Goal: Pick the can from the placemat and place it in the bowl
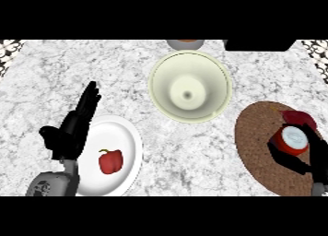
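We see the right hand (309,156) hiding the can's (292,139) side; the placemat (258,138) is cut off at the bottom, and a dish (185,44) at the top.

One can (292,138), one bowl (190,86), one plate (128,143), one pepper (111,161), what looks like one onion, one placemat (256,138).

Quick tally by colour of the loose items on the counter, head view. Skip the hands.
Red: 3, the can, the bell pepper and what looks like an onion
White: 1, the plate
Cream: 1, the bowl
Brown: 1, the placemat
Total: 6
Two partly cut-off things at the top edge are left out; I cannot tell what they are.
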Robot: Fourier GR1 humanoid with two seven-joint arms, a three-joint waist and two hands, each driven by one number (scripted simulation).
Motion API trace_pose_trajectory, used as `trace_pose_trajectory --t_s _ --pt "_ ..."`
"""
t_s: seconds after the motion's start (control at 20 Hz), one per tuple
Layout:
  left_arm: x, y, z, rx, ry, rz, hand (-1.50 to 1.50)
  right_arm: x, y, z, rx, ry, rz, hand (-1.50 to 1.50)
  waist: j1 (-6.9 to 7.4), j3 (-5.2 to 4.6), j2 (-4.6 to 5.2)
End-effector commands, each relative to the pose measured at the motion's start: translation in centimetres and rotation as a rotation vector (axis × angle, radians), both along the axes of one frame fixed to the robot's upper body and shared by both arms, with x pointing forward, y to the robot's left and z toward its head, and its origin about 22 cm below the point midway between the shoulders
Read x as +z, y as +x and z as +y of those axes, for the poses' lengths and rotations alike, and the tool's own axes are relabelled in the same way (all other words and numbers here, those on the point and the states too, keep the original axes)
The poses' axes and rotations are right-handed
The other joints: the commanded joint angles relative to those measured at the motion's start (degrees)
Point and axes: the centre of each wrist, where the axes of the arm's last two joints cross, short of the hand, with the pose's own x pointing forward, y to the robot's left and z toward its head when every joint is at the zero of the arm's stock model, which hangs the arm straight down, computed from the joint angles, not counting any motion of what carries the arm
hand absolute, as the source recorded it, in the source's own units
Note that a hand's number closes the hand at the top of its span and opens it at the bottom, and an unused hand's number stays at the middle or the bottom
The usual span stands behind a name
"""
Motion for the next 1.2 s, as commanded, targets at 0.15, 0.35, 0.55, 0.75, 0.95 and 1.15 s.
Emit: trace_pose_trajectory --t_s 0.15,0.35,0.55,0.75,0.95,1.15 --pt "0.5 -0.4 -0.9 -0.004 -0.026 0.009 0.0 -2.5 0.1 2.6 0.117 0.013 0.033 1.5 0.5 0.8 0.42" --pt "0.3 -0.3 1.3 0.002 0.0 -0.002 0.0 -2.2 -0.2 2.9 0.113 0.039 -0.023 1.5 0.35 0.79 0.45" --pt "1.1 1.2 -1.9 -0.075 -0.012 -0.013 0.0 1.2 3.7 17.4 0.251 0.071 -0.137 1.5 4.7 0.8 0.98" --pt "1.2 1.4 -3.1 -0.127 0.009 -0.026 0.0 5.1 5.8 22.4 0.304 0.06 -0.286 1.5 8.39 0.79 1.26" --pt "0.7 1.7 -3.6 -0.133 0.007 -0.013 0.0 7.4 6.0 26.9 0.313 0.025 -0.445 1.5 8.41 0.61 1.1" --pt "0.1 1.7 -3.9 -0.12 0.004 0.016 0.0 10.3 7.4 30.2 0.294 -0.069 -0.565 1.5 7.22 0.4 0.61"
